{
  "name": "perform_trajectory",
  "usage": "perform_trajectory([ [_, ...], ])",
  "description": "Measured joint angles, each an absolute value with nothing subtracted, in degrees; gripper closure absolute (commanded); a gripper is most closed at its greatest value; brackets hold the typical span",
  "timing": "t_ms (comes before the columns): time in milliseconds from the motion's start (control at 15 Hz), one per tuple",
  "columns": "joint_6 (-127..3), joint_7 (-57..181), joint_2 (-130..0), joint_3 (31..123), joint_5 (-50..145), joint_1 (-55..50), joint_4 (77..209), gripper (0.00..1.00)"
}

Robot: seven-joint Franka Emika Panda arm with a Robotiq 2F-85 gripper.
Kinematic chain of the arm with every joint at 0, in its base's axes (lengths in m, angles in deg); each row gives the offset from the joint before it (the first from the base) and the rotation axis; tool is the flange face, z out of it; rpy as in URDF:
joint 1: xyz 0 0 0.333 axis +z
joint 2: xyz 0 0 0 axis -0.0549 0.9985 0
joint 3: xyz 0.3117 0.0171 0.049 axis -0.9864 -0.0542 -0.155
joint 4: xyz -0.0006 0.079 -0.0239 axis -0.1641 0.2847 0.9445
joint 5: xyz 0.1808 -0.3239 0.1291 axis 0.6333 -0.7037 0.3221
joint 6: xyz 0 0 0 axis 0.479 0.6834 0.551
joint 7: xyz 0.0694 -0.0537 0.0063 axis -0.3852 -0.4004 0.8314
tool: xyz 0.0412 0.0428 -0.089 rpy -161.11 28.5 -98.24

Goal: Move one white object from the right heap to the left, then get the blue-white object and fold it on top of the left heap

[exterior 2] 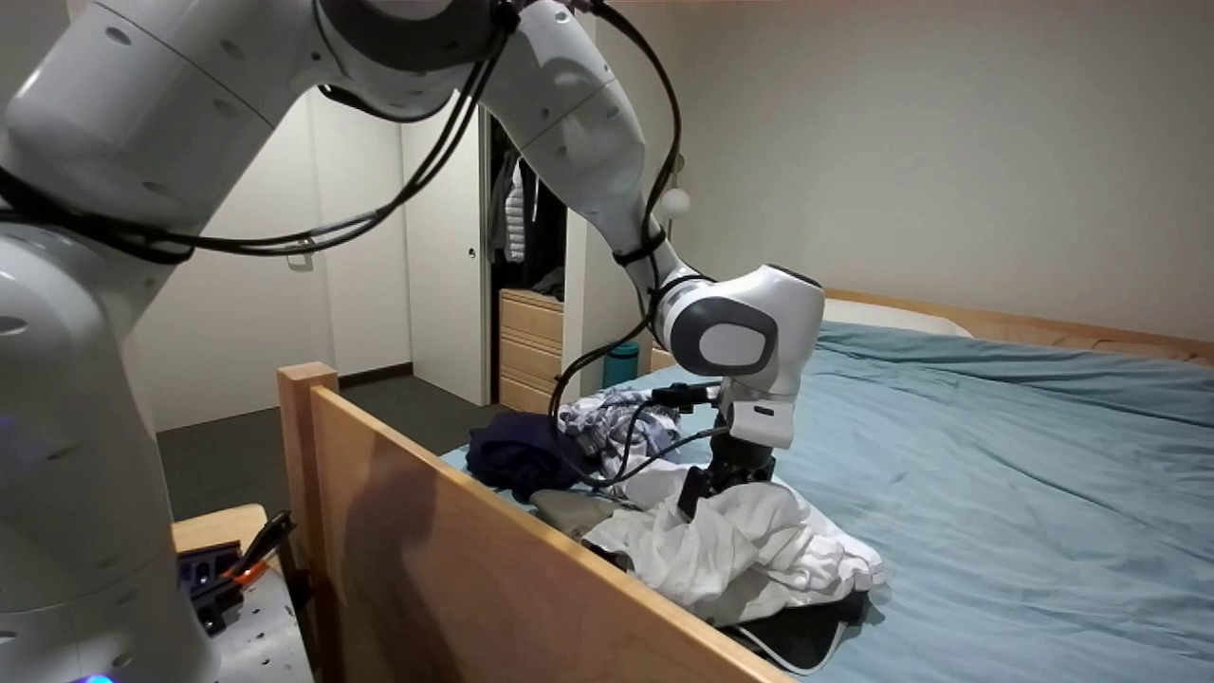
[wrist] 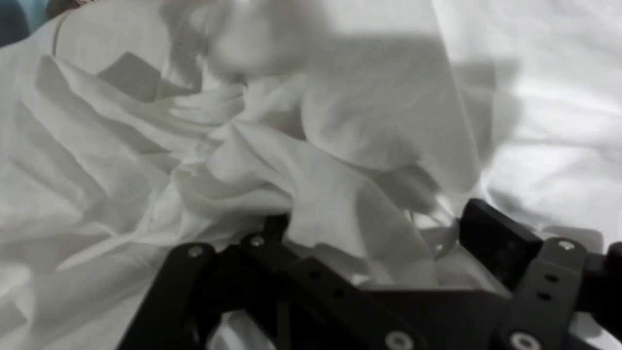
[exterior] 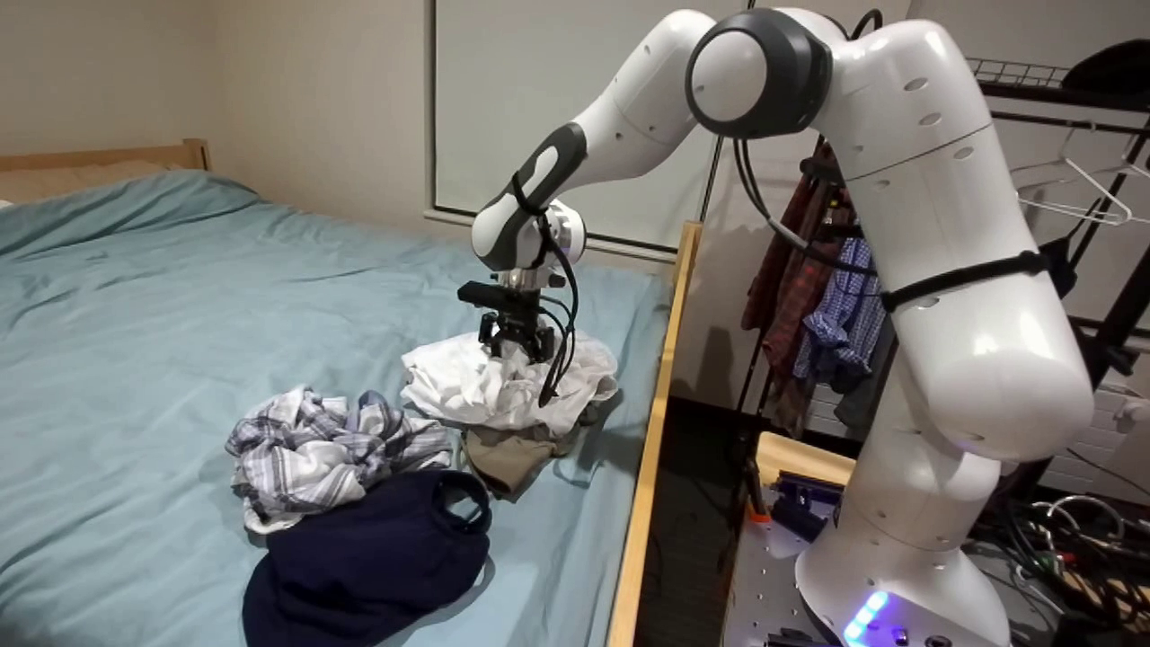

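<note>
The end effector (wrist: 374,223) stands in the right heap (exterior: 467,382), jaws apart on either side of bunched white cloth (wrist: 330,204), presumably to pinch one piece for the left heap (exterior: 350,512). Two heaps lie on the blue sheet (exterior: 269,314). Right: the white cloth, its pieces too tangled to count, over one brown garment (exterior: 508,454). Left: one crumpled plaid garment (exterior: 305,458), probably the blue-white one to fold, touching one navy garment (exterior: 368,566).

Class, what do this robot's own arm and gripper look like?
The arm is glossy white, with rounded segments and dark grey joint covers. Black cables loop along it between black straps; blue lights glow on its base. The gripper is black and two-fingered, with silvery screws.
</note>
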State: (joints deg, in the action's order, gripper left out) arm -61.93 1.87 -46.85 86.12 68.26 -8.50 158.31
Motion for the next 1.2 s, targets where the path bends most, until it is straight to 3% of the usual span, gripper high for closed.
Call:
perform_trajectory([
  [533, -61.93, 1.86, -46.58, 86.04, 67.69, -8.24, 157.69, 0.92],
  [1200, -62.68, 13.19, -50.67, 84.35, 65.44, -7.92, 158.32, 0.92],
])
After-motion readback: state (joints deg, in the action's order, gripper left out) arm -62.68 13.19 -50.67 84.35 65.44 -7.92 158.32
